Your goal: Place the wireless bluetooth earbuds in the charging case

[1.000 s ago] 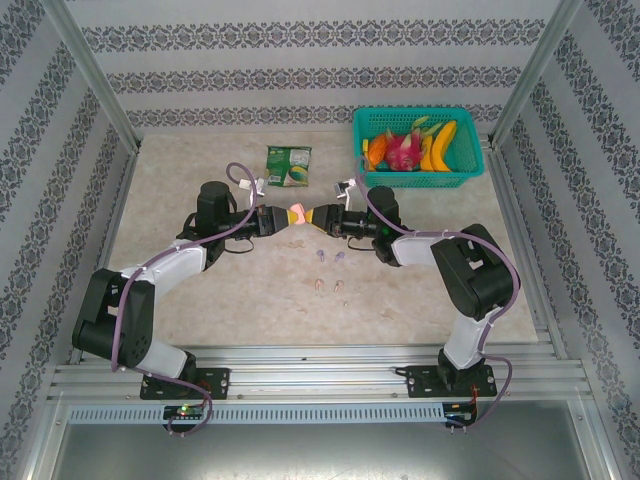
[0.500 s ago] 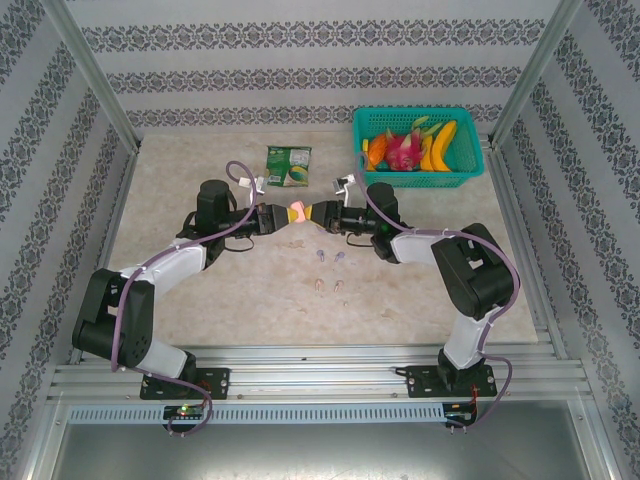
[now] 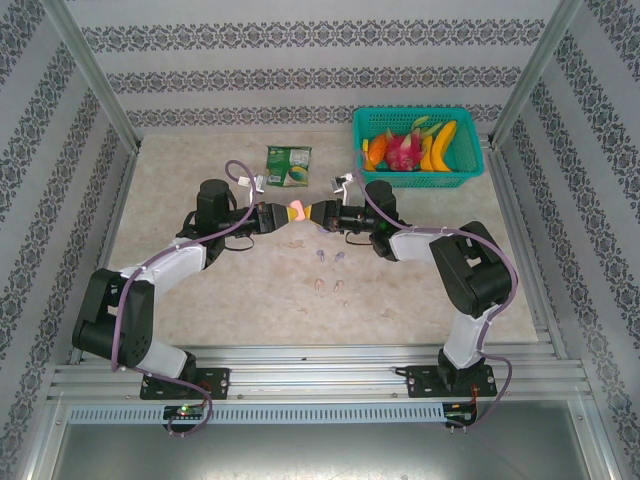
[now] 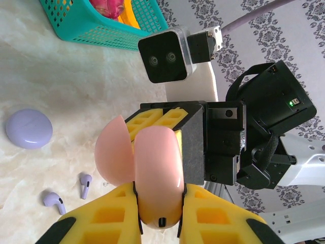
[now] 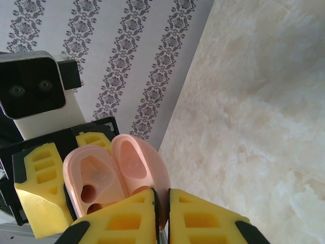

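one pink case hangs above the tabletop between both arms: the left gripper is clamped on its base to steady it, while the right gripper pinches the lid, apparently to swing it open. its sockets look empty. four tiny stemmed earbuds, lilac and pale pink, lie on the tabletop below the case, toward the arm bases.

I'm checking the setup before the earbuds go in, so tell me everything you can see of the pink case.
The pink case is a smooth, glossy, rounded plastic shell, hinged open and held above the table. The left claw clamps its base, which has a small dark slot; the right claw appears to pinch the lid's edge. Inside, both earbud sockets look empty.
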